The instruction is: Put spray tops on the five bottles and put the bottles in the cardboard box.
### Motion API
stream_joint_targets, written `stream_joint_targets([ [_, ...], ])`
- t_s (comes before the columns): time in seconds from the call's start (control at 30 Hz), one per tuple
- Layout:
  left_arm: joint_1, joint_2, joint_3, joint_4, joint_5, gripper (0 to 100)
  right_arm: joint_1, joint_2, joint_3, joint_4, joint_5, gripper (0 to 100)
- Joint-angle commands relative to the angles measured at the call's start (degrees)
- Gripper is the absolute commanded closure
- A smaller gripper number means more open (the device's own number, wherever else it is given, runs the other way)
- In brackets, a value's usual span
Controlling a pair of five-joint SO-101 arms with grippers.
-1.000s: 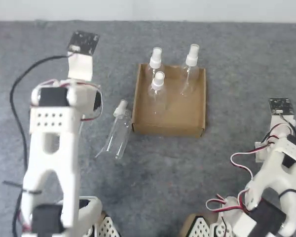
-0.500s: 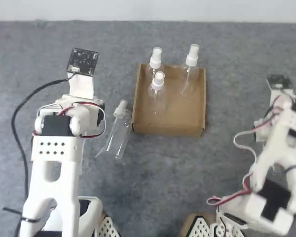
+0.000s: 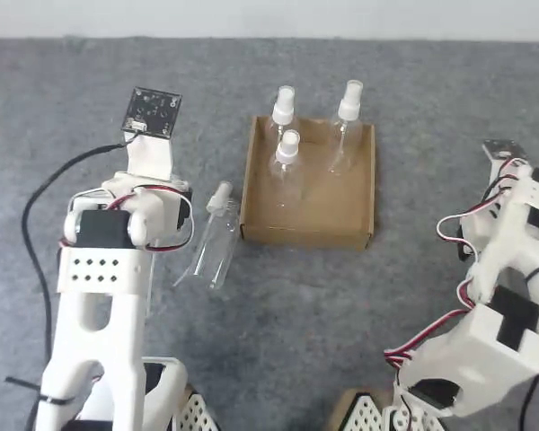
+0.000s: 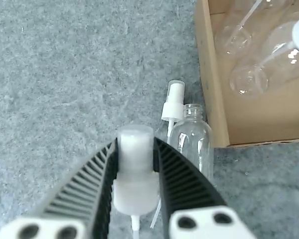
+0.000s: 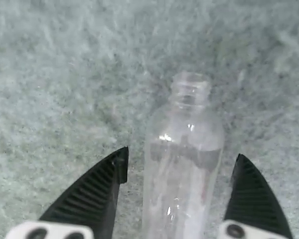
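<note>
The base of the clear, uncapped plastic bottle [image 5: 182, 164] is cut off by the right wrist view's edge. The white plastic spray top [image 4: 134, 174] is flanked and partly covered by the left gripper [image 4: 134, 143], and its tube end is cropped. The lower part of the clear bottle lying at 9 o'clock from the brown cardboard box [image 4: 207, 74] is hidden behind a black finger.

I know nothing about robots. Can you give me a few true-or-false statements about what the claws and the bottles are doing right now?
1. Three topped bottles are in the cardboard box. True.
2. The left claw is empty. False: it is shut on a white spray top.
3. The bottle inside the right claw has no top on. True.
4. The right claw is squeezing that bottle. False: it is open, with its fingers apart from the bottle on both sides.
</note>
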Motion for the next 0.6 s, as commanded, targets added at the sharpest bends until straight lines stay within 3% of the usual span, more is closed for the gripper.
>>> stream_joint_targets([
  [0.0,0.3,-2.5,-0.1,-1.8,0.4,99,0.4,-0.5,-3.3,-2.7,-0.7,73.5],
  [0.3,0.4,-2.5,0.6,-1.9,0.4,99,-0.3,3.0,-3.7,-6.3,-0.3,62.8],
  [0.43,0.4,-2.5,0.7,-1.9,0.4,99,-0.5,4.7,-3.7,-9.9,-0.5,70.0],
  [0.57,0.4,-2.5,0.7,-1.9,0.4,99,0.2,3.5,-3.7,-11.7,-0.4,84.2],
])
